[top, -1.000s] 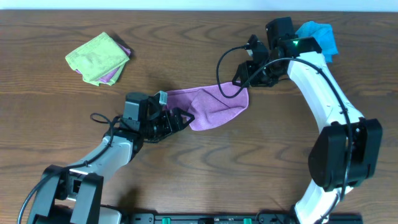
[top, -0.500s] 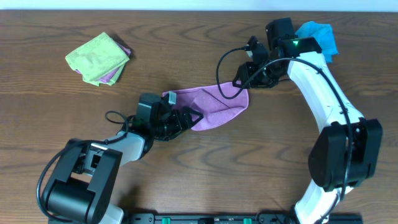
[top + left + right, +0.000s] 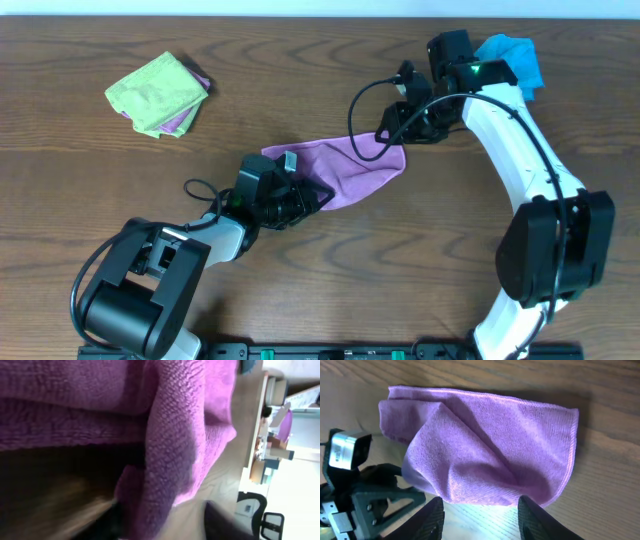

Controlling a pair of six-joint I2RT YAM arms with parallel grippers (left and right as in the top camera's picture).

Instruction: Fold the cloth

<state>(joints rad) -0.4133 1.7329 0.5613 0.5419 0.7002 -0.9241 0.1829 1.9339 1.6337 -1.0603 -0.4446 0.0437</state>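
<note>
Left claw (image 3: 308,198): at the lower-left end of the cloth (image 3: 350,168), pushed against the pile. Its wrist view shows purple folds, the table and room beyond, and only a blur of the fingertips, so I cannot tell whether the jaws pinch the edge or merely straddle it.
Right claw (image 3: 393,136): at the upper-right end. The jaws stand spread with bare lit wood between them and the hem just at their tips, nothing pinched.
Table (image 3: 90,230): brown wood. The cloth lies mid-table, between the two claws.
Long axis: runs from lower left to upper right in the overhead view, from one claw to the other.
Layering: the right wrist view shows one flap already doubled over along a slanting crease, with the far hem straight.
Nearer arm: each claw has its own end, the left touching and the right just beside.
Judgement: the fold turns on both ends being held, so the right claw likely must close on its corner first.
Others: the green cloth (image 3: 155,92) and blue cloth (image 3: 512,56) lie well apart.
</note>
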